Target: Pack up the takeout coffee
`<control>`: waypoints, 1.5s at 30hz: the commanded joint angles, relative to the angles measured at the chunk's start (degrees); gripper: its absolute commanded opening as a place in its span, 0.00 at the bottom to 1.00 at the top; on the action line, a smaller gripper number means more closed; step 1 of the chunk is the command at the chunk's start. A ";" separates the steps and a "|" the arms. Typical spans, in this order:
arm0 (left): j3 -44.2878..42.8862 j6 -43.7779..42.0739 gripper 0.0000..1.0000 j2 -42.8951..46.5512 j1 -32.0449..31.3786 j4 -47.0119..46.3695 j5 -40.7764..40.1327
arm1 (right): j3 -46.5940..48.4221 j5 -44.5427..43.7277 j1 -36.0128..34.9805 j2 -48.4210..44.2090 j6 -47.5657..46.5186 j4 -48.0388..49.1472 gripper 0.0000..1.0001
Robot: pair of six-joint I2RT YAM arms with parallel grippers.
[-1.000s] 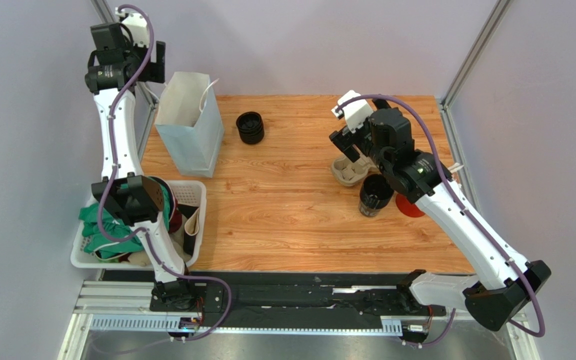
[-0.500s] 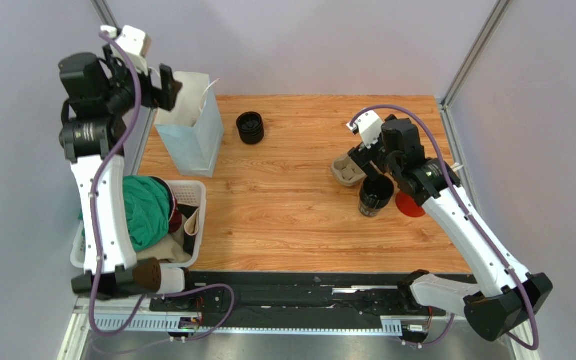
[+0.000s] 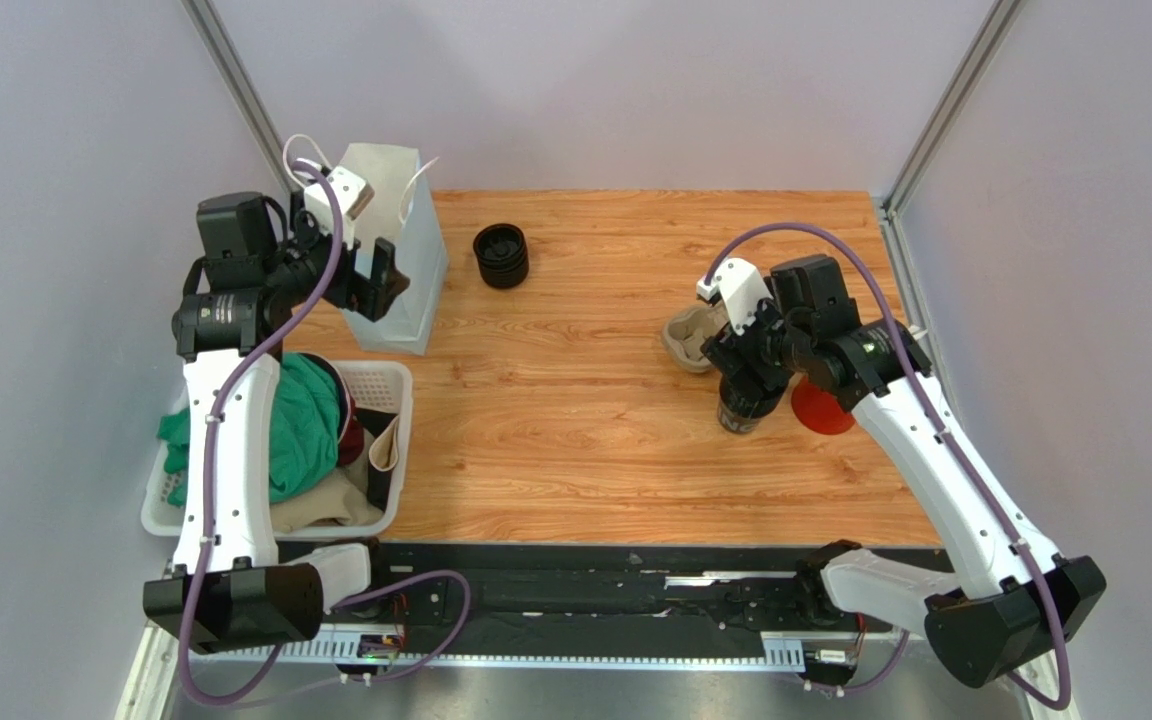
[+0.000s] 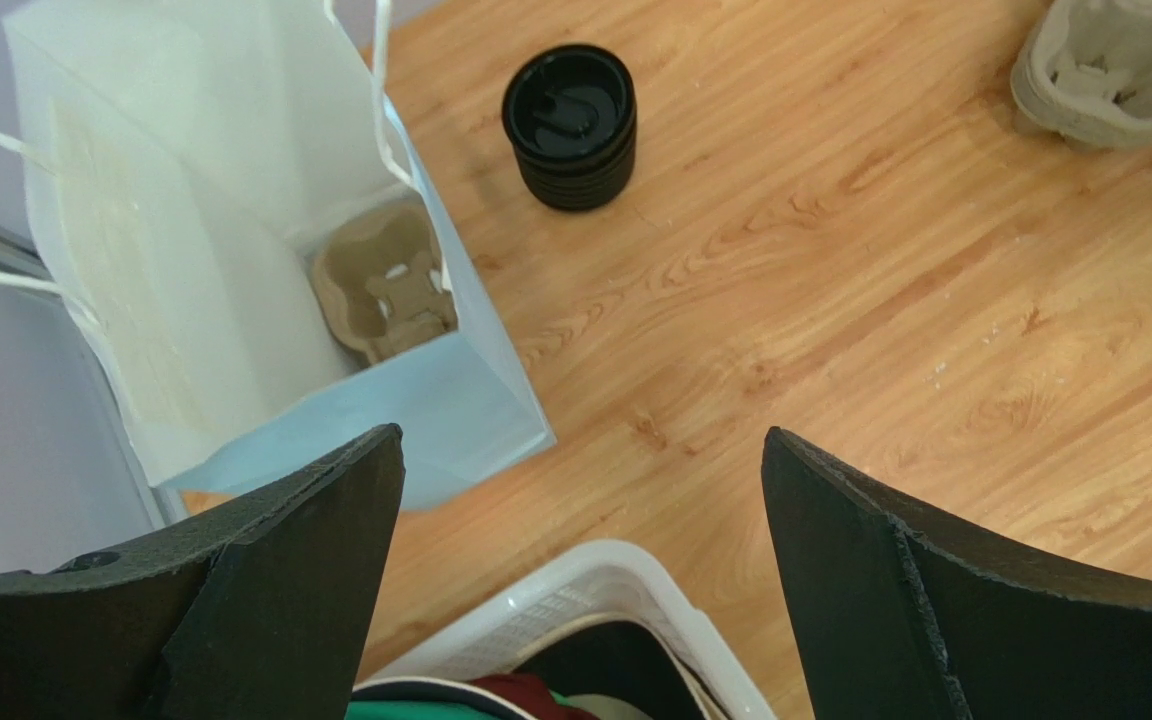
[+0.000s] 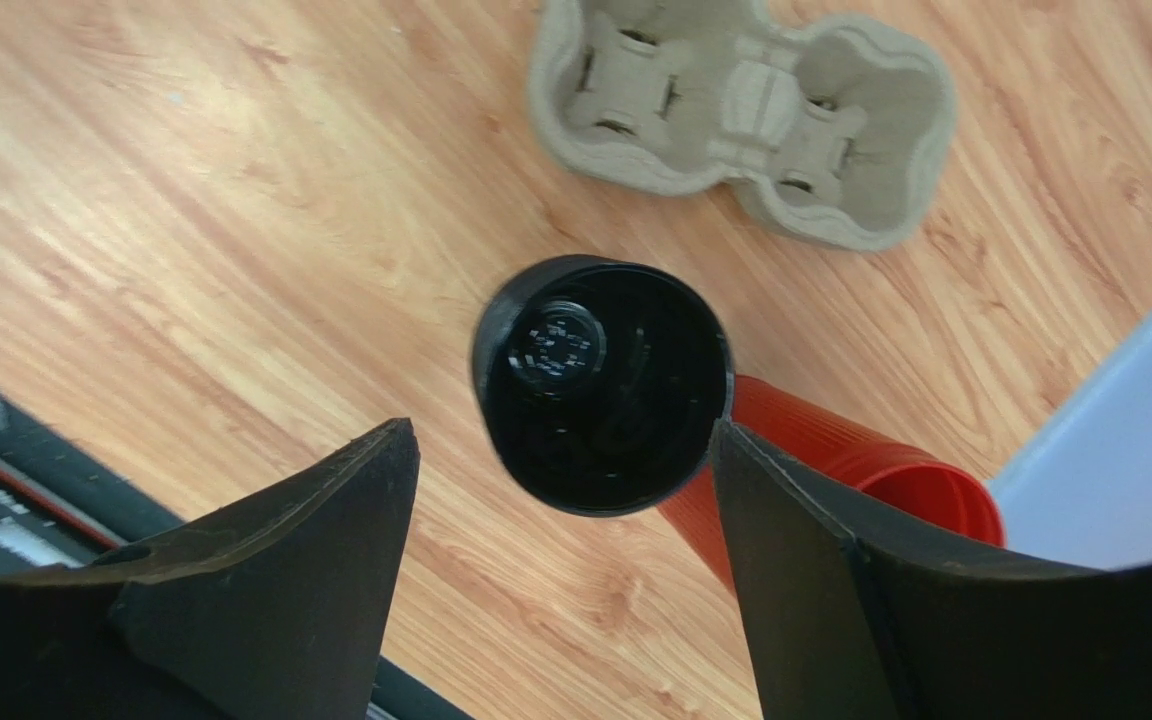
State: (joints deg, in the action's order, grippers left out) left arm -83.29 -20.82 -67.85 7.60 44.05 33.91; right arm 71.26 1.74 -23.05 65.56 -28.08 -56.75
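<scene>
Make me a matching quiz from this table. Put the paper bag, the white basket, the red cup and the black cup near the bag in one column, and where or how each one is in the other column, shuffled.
Things
1. paper bag
2. white basket
3. red cup
4. black cup near the bag

Descriptions
a. green cloth inside
b. standing by itself on the table
c. cardboard tray inside
d. right beside the other black cup

Pairs: 1-c, 2-a, 3-d, 4-b
</scene>
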 commanded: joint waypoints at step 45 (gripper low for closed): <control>15.35 1.04 0.99 13.36 0.14 -2.04 2.74 | -5.61 0.63 -1.12 6.69 6.45 5.86 0.28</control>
State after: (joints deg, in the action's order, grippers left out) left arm -68.29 -20.86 -55.18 7.64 44.23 35.38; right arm 65.52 3.03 -24.73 72.29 -22.68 -52.84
